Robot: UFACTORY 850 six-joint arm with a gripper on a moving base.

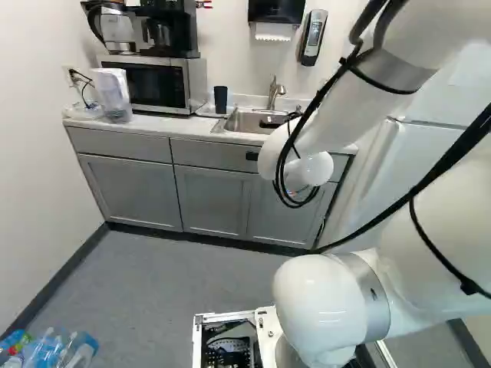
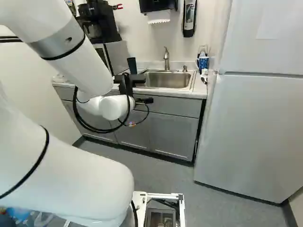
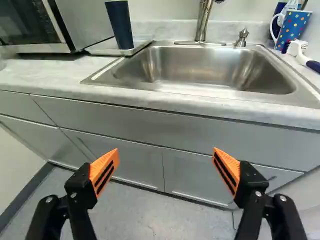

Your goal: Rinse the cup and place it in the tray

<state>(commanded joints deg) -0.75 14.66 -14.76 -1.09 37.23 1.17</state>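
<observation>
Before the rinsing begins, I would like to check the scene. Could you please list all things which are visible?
Cup: one, dark blue, on the tray
Tray: one, whitish, between microwave and sink
Sink: one, steel, in the counter
Faucet: one, silver, behind sink
Soap pump: one, silver, beside faucet
Mug: one, blue dotted, near fridge
Microwave: one, silver-black, on counter
Coffee maker: one, black, on microwave
Kettle: one, silver-black, beside coffee maker
Fridge: one, white, beside counter
Cabinets: several, grey, under counter
Bottles: several, clear-blue, left base view's lower left
Arm: one, white, above base
Gripper: one, black-orange, open, before cabinets
</observation>
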